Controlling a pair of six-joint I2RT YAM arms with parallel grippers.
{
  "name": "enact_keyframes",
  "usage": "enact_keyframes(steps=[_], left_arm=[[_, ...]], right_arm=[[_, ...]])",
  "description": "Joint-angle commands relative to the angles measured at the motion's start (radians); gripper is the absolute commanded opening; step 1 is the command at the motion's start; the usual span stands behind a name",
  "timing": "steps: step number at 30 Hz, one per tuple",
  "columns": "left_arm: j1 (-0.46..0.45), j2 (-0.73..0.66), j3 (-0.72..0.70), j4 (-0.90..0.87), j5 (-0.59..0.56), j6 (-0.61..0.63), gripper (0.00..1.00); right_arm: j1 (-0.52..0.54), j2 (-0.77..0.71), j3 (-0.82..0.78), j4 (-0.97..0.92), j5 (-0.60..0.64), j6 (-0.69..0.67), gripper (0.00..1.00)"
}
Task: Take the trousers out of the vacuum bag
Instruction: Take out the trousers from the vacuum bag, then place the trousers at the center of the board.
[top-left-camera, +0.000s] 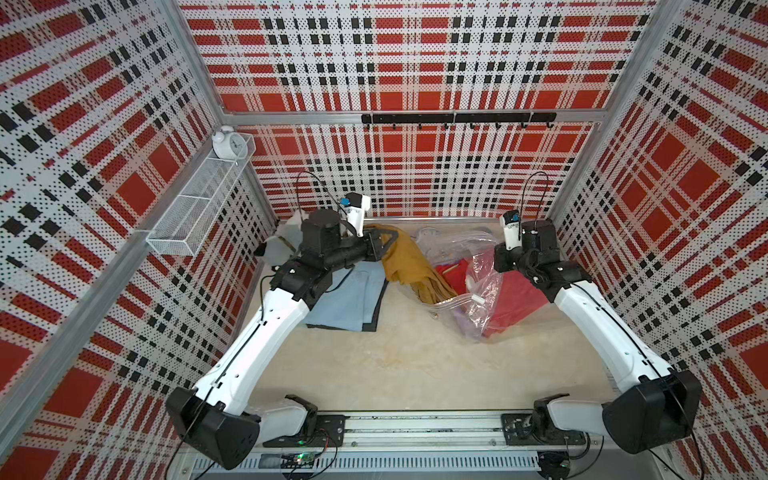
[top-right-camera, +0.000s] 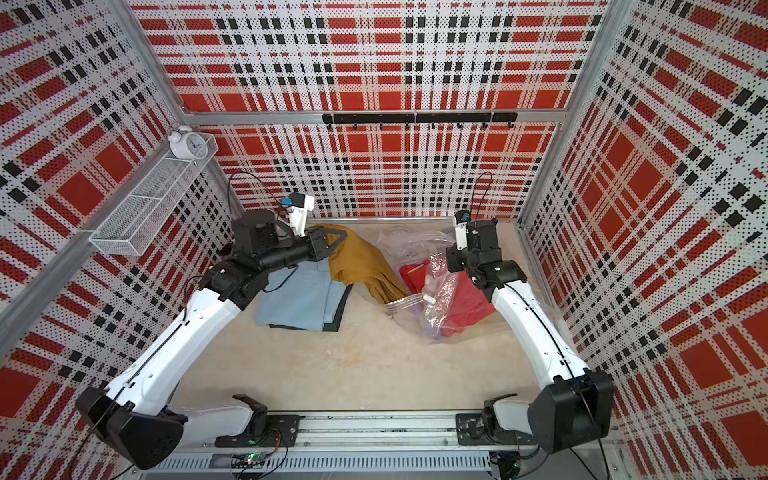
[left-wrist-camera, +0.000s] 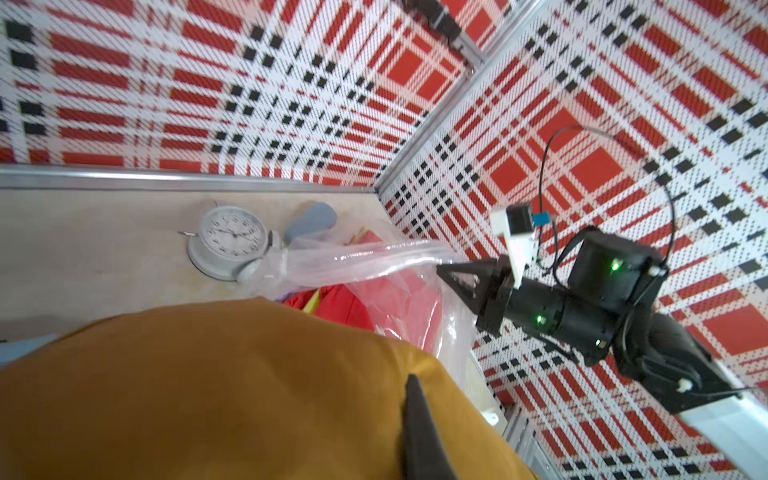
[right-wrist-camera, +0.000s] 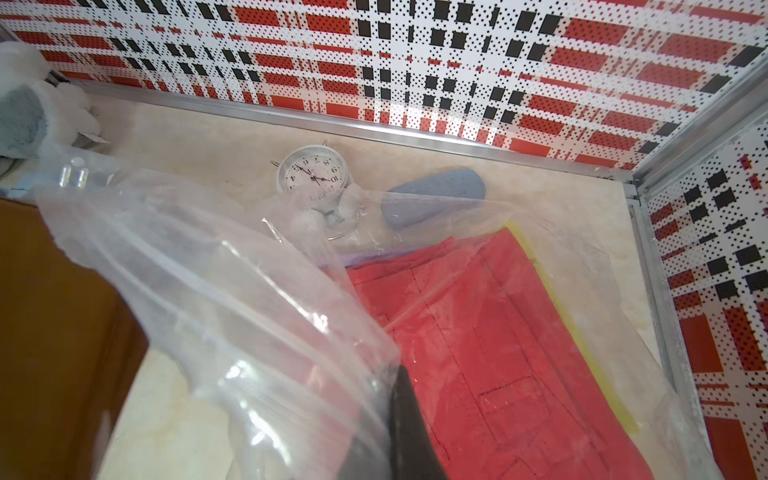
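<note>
The left gripper (top-left-camera: 392, 242) is clamped on the mustard trousers (top-left-camera: 409, 259), which hang with their lower end at the mouth of the bag (top-left-camera: 484, 286). The right gripper (left-wrist-camera: 442, 271) pinches the bag's edge. Red trousers (right-wrist-camera: 478, 332) lie inside; blue trousers (top-left-camera: 349, 299) rest on the bench (top-left-camera: 415, 365).
</note>
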Motion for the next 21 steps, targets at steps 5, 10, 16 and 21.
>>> enact_keyframes(steps=[5, 10, 16, 21], left_arm=[[0.191, -0.029, 0.154, 0.126, -0.003, 0.004, 0.00], [0.260, 0.013, 0.208, 0.122, -0.008, 0.008, 0.00], [0.298, 0.069, 0.269, 0.131, -0.016, 0.017, 0.00], [0.314, 0.123, 0.274, 0.153, -0.052, 0.024, 0.00]], right_arm=[[-0.031, -0.002, -0.013, 0.014, 0.060, 0.037, 0.00], [-0.043, -0.012, -0.015, 0.000, 0.085, 0.042, 0.00], [-0.066, -0.028, -0.027, -0.002, 0.082, 0.048, 0.00], [-0.071, -0.025, -0.027, -0.002, 0.072, 0.049, 0.00]])
